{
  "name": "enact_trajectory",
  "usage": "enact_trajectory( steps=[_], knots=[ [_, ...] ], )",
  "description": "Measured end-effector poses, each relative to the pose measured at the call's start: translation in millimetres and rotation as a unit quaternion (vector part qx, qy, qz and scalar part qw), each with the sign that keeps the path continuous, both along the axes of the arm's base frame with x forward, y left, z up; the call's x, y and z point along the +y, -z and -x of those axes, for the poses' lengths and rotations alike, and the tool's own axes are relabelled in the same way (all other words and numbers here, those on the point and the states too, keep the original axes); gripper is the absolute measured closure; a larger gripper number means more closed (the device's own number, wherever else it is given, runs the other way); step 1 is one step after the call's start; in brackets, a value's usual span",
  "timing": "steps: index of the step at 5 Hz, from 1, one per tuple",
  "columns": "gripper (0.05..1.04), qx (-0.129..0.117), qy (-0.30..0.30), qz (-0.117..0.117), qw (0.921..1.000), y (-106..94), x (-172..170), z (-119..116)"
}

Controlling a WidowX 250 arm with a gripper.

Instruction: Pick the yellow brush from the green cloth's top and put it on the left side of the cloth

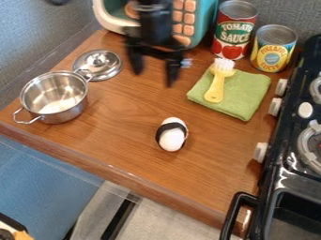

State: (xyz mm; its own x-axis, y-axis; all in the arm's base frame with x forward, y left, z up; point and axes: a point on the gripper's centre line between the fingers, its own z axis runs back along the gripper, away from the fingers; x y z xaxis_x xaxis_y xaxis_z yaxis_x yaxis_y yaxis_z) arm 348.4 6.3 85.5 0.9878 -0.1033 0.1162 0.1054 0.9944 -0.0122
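Observation:
The black gripper (154,77) hangs near the top of the camera view, between the pot lid and the cloth, with its two fingers spread apart and nothing between them. To its right, a yellow brush (216,88) with white bristles lies on the left part of a folded green cloth (245,97). The bristle end points toward the cans and the handle toward the front of the counter. Brush and gripper are apart.
A white egg-shaped item with a black band (171,136) sits mid-counter. On the left are a steel pot (55,98) and its lid (102,65). Two cans (234,30) and a teal toy (199,18) stand behind; the black stove (294,154) borders the right.

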Motion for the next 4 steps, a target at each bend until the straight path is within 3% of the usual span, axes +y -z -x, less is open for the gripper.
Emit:
enact_trajectory(
  steps=[2, 4],
  knots=[
    [0.083, -0.029, -0.052, 0.003, 0.9983, 11.8, -48.2, -52.0],
    [0.083, -0.042, -0.064, 0.01, 0.997, 19.7, -55.9, -79.1]
  ],
)
